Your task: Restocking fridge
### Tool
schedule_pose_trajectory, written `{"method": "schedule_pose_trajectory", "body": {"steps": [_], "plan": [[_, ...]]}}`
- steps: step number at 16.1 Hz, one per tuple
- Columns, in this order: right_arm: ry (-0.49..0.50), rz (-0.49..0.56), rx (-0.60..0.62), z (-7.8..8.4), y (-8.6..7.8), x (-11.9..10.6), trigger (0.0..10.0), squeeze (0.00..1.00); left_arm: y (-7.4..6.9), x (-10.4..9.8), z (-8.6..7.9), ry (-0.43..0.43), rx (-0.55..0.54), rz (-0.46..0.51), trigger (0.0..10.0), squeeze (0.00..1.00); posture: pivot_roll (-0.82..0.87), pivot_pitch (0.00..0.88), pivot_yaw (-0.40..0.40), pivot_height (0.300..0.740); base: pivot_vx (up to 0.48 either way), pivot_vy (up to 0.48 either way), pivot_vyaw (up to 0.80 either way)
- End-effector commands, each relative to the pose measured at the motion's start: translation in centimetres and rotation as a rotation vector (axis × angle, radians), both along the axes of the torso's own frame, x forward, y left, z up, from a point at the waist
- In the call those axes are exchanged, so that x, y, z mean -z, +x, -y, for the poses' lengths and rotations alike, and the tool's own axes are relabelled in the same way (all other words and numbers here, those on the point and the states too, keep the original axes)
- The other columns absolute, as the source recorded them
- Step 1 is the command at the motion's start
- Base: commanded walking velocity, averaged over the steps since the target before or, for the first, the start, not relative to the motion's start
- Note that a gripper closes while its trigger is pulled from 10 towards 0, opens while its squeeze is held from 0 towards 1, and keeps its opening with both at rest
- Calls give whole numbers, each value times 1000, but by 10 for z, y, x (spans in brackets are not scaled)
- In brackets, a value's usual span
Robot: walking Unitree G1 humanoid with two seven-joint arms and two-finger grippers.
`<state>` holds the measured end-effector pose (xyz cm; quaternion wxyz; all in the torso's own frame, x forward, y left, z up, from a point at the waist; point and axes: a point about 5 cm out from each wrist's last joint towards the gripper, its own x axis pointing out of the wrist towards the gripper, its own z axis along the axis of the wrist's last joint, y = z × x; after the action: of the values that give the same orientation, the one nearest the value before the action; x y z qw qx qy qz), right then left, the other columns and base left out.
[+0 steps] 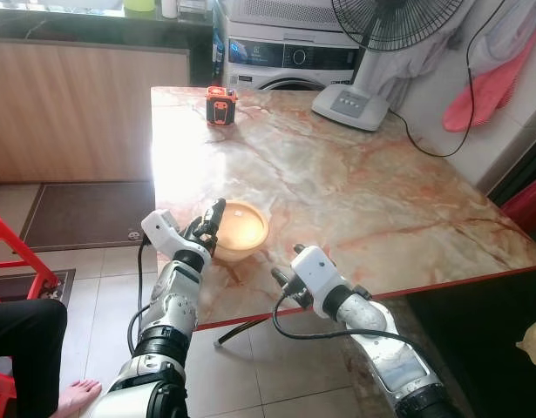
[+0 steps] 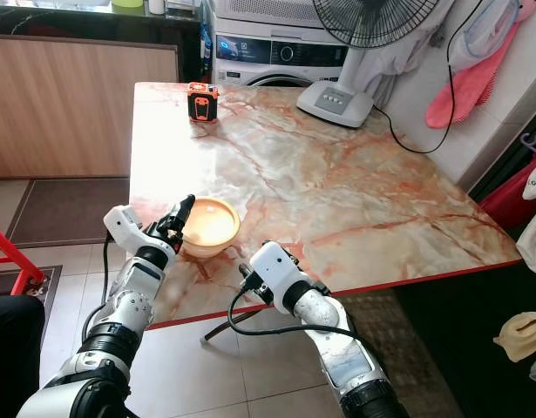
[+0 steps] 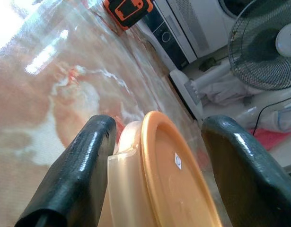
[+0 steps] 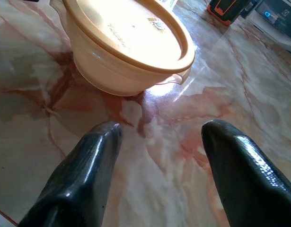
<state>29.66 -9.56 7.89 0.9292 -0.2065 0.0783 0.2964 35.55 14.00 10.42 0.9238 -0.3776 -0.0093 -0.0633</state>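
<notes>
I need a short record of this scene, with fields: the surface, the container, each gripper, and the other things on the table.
surface: marble-pattern table with a red edge
container: orange lidded bowl, upright, near the table's front edge
left gripper: open, fingers on either side of the bowl's rim, not yet closed on it
right gripper: open, low over the table, pointed at the bowl, apart from it
other things: orange and black device at the far corner; fan base at the far side

A home utility room: a washing machine (image 1: 289, 61) stands beyond the marble-patterned table (image 1: 372, 192), with a fan (image 1: 372, 52) and hanging cloths (image 1: 490, 91) at far right.
</notes>
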Motion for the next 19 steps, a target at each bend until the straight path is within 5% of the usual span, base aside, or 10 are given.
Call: {"method": "schedule_pose_trajectory", "body": {"steps": [1, 2, 18, 19], "plan": [[-9, 18, 4, 2, 1, -4, 10000, 0, -1, -1, 6, 20, 21, 7, 3843, 0, -59, 0, -152, 740, 0, 0, 0], [-9, 19, 4, 2, 1, -4, 10000, 0, -2, 1, 6, 29, 19, -3, 0, 0, -56, 0, -154, 740, 0, 0, 0], [-13, 19, 2, 2, 1, -4, 10000, 0, -4, 5, 5, 42, 21, -16, 0, 0, -57, 0, -155, 740, 0, 0, 0], [-19, 19, -2, 3, 1, -4, 10000, 0, -4, 10, 8, 3, 24, -48, 10000, 0, -66, 0, -167, 740, 0, 0, 0]]}}
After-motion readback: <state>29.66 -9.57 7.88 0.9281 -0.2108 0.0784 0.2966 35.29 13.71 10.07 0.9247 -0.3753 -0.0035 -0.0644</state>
